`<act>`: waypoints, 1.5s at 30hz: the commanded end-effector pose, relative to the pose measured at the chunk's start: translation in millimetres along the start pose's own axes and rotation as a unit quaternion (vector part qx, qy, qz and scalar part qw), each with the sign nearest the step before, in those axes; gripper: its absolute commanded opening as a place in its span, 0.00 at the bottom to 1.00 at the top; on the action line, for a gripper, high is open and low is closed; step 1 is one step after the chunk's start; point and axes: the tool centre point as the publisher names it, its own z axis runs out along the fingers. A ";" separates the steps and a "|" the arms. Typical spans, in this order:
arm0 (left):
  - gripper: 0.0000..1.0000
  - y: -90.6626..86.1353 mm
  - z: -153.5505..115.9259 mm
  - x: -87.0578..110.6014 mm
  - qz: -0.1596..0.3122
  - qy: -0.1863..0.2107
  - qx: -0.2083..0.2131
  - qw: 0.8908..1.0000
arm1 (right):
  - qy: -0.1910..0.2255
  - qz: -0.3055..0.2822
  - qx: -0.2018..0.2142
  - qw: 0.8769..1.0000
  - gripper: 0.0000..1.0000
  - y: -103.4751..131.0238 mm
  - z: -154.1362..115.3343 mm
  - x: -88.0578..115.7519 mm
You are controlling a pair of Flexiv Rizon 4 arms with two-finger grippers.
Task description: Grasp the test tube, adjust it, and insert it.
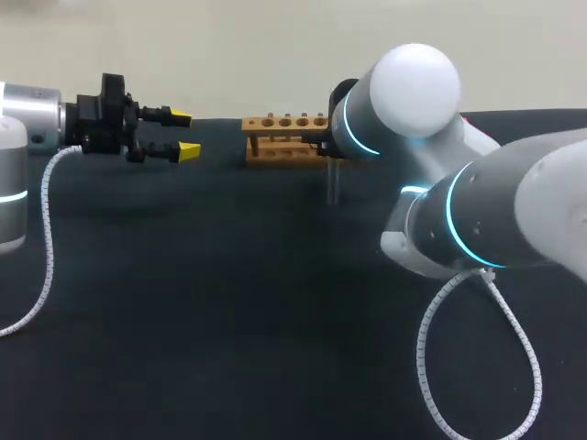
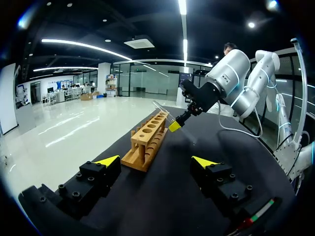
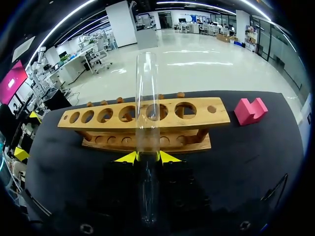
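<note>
Test tube [image 3: 147,123]: gripped between both yellow tips of our right tool [image 3: 147,157], held just on the near side of the wooden rack [image 3: 197,115], which stands at the far middle of the tabletop [image 3: 256,162]. Grasp done. The tube seems roughly lined up with the rack (our judgement only), but it sits in no hole, so insertion is left. Our left tool [image 1: 181,133] is open and empty, well off to the left.

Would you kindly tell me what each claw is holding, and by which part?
The right claw is shut on the test tube, gripping it about mid-length. The left claw is open and holds nothing.
</note>
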 end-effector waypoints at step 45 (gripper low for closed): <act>1.00 -1.6 -0.5 1.5 0.002 -0.002 -0.002 1.000 | -0.006 0.034 0.025 0.999 0.00 -1.9 -77.7 -1.2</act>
